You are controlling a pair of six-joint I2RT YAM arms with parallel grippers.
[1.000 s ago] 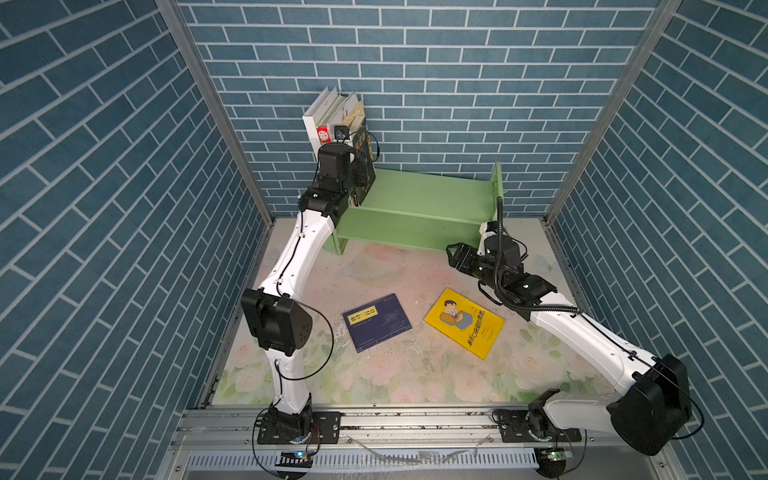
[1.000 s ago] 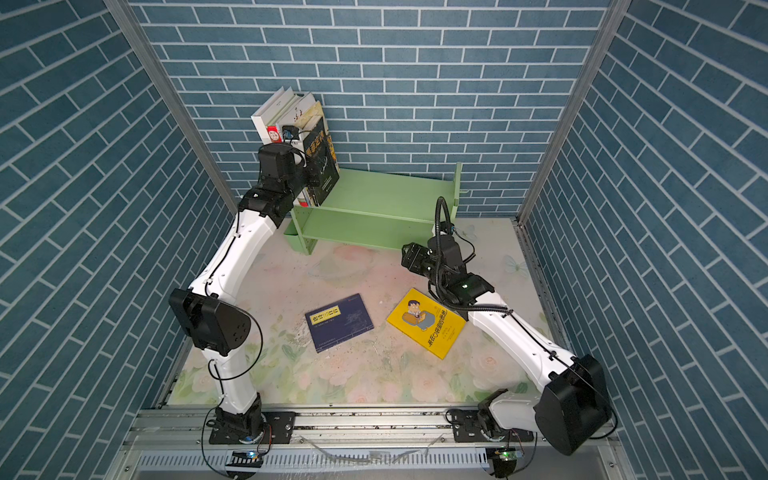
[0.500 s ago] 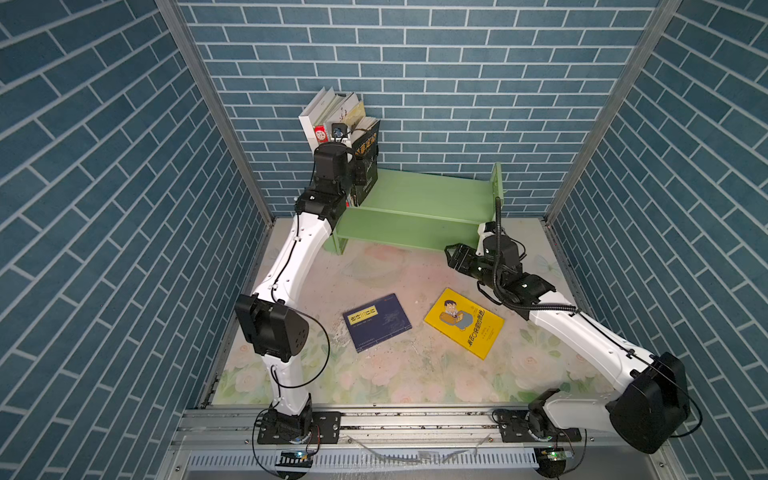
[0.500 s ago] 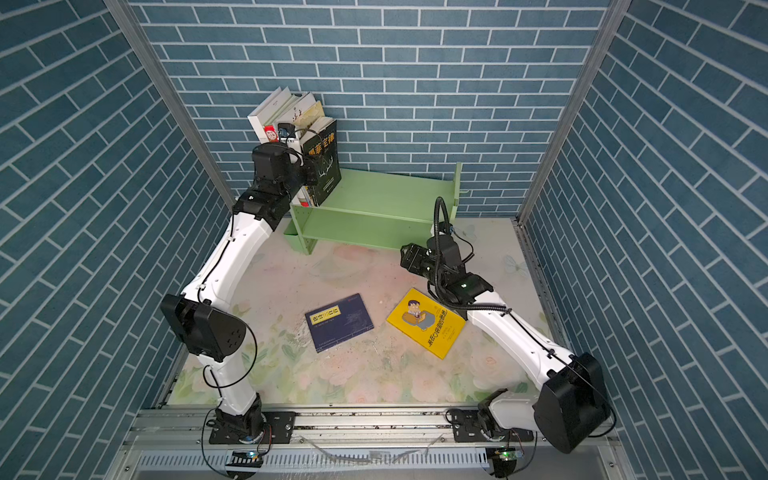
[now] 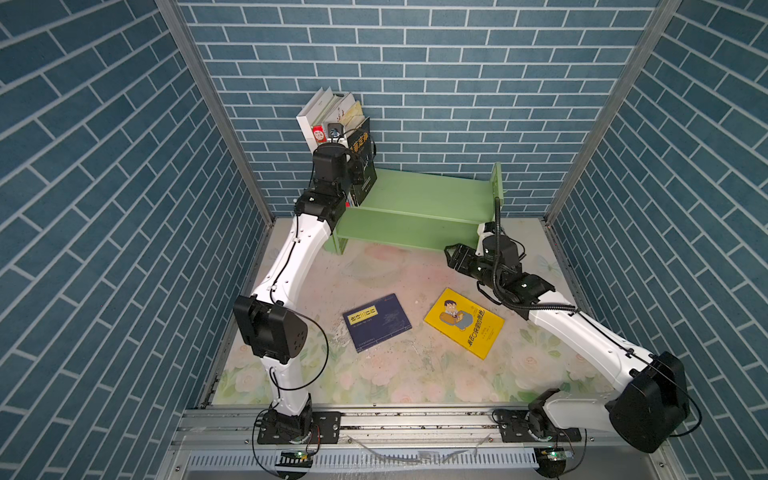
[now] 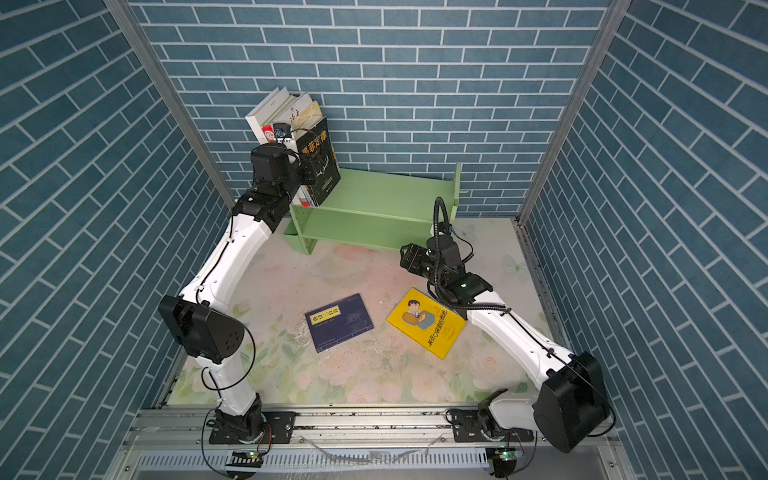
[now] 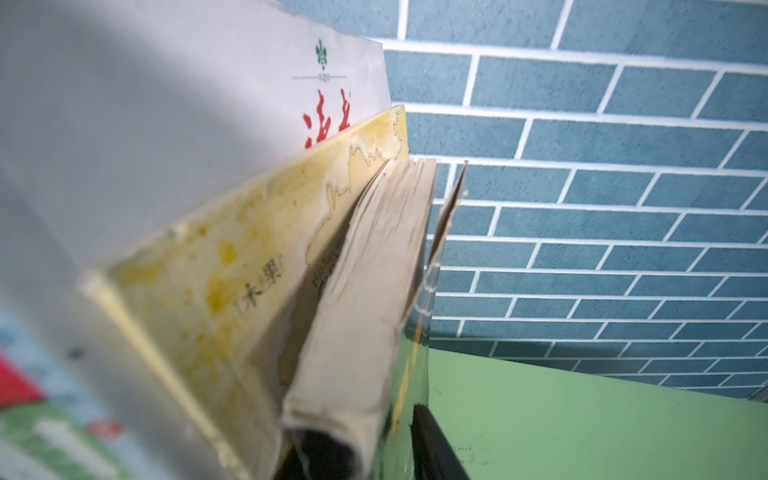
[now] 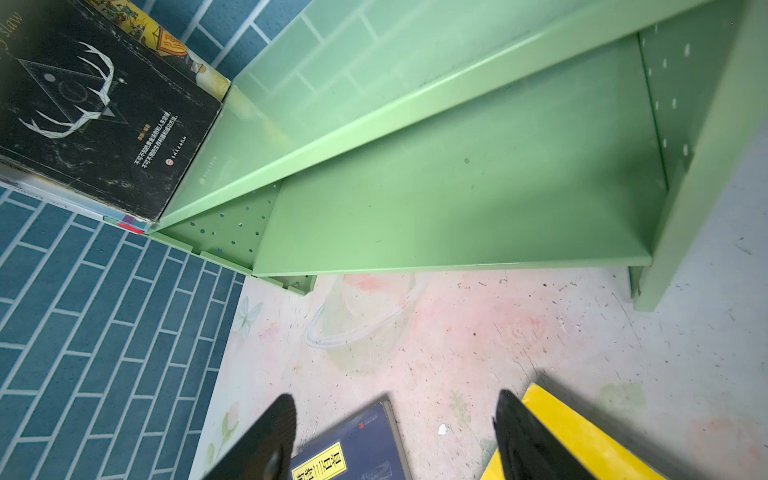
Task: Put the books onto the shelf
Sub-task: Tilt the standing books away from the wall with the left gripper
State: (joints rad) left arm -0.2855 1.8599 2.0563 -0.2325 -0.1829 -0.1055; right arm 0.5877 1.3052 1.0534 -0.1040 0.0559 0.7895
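**Black book brought up against the row**

Since half a second ago, lifted the black book (image 5: 365,162) out of its slant over the upper tier and set it closer to upright against its neighbours. No change on the right side.

Now stands on the top tier of the shelf (image 5: 419,195), at its left end, last in a row tilted toward the left brick wall (image 5: 124,208). Leans on the pale yellow book (image 7: 216,266), with the thin white book (image 7: 249,104) bearing red characters behind that and a thick white book (image 5: 318,114) farthest out.

Clamped or merely alongside, cannot tell: left gripper (image 6: 306,172) tucked in at the black book's front edge. In the left wrist view, one dark finger (image 7: 432,444) along the glossy cover and another dark shape on the far side of the page block.

Hovering over the table (image 5: 395,374) in front of the shelf's right half: right gripper (image 8: 395,409), jaws spread wide and empty, tips above the near edges of two books.

Flat on the floral top, well short of the shelf: navy book (image 5: 377,322) and, near it but not touching, bright yellow book (image 5: 464,322) with the cartoon man, both face up and skewed.
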